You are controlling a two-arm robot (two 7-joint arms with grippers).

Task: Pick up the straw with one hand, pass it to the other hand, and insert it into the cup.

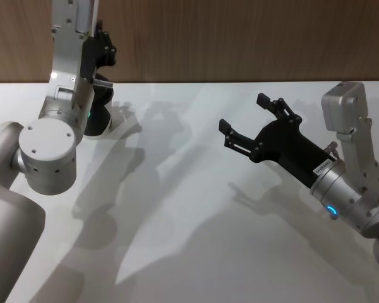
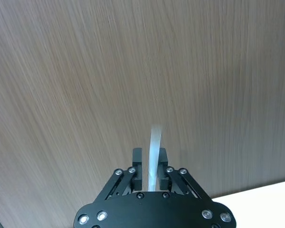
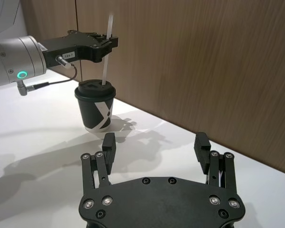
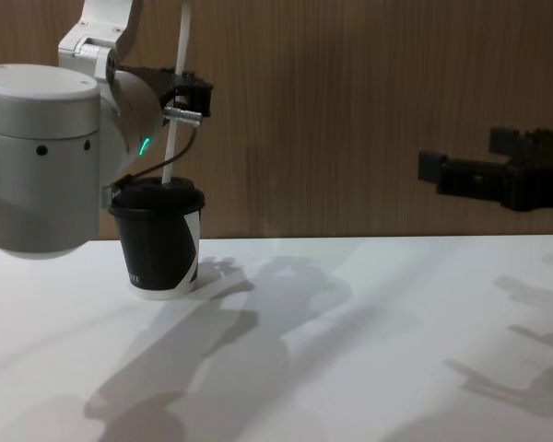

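Left hand [image 3: 104,45], near the counter's [image 1: 196,208] far left corner, pinching straw [image 4: 175,101] upright with tip at cup [image 4: 157,241] lid hole: lower straight, release late; right hand [image 1: 249,123] spread, idle.

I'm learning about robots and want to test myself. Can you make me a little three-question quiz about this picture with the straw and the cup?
1. True or false: the right gripper is holding the straw.
2. Where is the straw's lower end? A) lying flat on the table B) at the lid of the cup C) between the right gripper's fingers
3. Fill in: the left gripper holds the straw ______ (upright / sideways).

Key:
1. False. The right gripper is open and empty, off to the side above the table.
2. B
3. upright
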